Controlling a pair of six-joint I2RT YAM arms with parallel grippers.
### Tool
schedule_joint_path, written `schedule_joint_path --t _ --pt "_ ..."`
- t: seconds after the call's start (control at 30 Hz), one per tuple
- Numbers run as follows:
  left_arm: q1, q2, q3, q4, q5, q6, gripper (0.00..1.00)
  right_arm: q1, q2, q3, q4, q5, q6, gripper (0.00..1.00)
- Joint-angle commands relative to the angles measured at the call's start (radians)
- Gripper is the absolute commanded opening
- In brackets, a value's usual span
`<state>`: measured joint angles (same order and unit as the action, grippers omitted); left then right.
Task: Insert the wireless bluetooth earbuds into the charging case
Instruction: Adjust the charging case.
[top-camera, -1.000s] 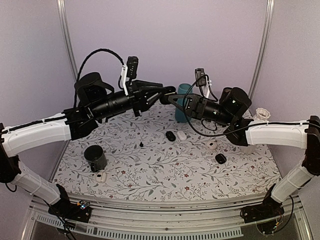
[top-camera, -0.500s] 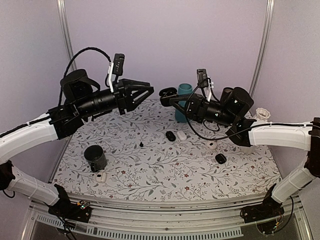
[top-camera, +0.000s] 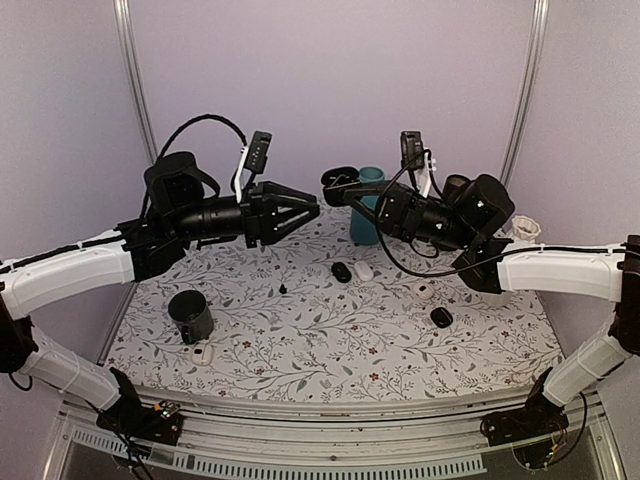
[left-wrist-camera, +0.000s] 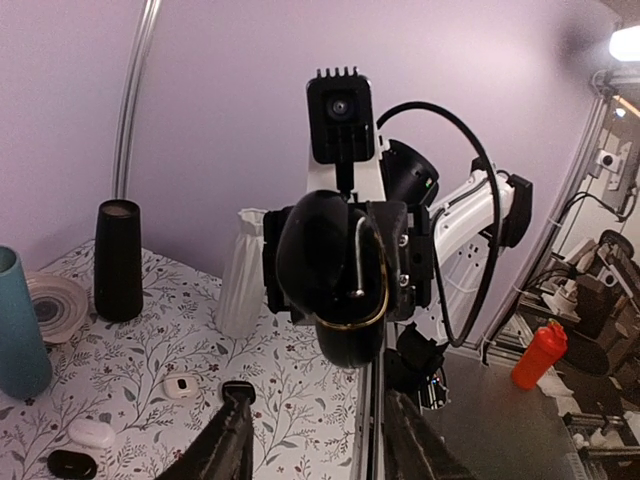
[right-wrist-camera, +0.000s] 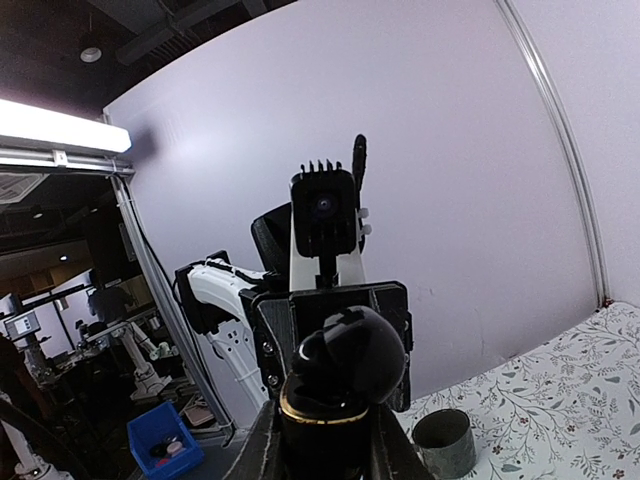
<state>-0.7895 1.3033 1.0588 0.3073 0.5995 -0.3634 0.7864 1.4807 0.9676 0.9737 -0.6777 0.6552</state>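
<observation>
High over the far edge of the bench, in the top view, the right gripper (top-camera: 334, 187) pinches the case (top-camera: 343, 178). The left gripper (top-camera: 314, 209) points at it from just beside, nose to nose. One earbud (top-camera: 283, 289) lies on the bench (top-camera: 300, 350) well below both, about midway between the near and far edges and a little toward the left edge. A second earbud I cannot find. A black pod (top-camera: 342, 271) sits near the earbud on its right-edge side, so a hasty descent could land on the wrong dark thing.

From the left wrist, its own fingers (left-wrist-camera: 232, 440) stand spread with nothing between them. The case (left-wrist-camera: 332, 262) fills the middle of the view, clamped by the right gripper. The arms are close, and I judge that forward drift would knock these fingers into the case.

From the right wrist, its fingers (right-wrist-camera: 263, 452) press on the case's lower body, with what looks like the lid (right-wrist-camera: 352, 350) raised above a gold rim (right-wrist-camera: 318, 408). The shell is glossy and rounded, so the push of an earbud going in could twist it or squeeze it out of the pinch. A knock could also drop the lid. The earbud is tiny, so fingers closing off centre would likely flick it across the bench.
</observation>
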Motion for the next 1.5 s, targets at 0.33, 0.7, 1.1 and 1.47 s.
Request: schedule_joint_path --t 0.33,0.7,1.1,1.47 --pt "-0.006 0.069 0.000 0.202 0.074 -0.088 0.36 0.016 0.027 0.033 0.042 0.003 0.023 0.03" --pt "-0.019 0.097 0.008 0.260 0.071 -0.116 0.33 0.024 0.037 0.043 0.028 0.011 0.016 0.03" --pt "-0.023 0.101 0.012 0.263 0.071 -0.114 0.25 0.024 0.032 0.040 0.002 0.044 -0.003 0.04" --pt "-0.028 0.096 0.005 0.277 0.068 -0.109 0.04 0.024 0.032 0.050 -0.037 0.055 -0.016 0.06"
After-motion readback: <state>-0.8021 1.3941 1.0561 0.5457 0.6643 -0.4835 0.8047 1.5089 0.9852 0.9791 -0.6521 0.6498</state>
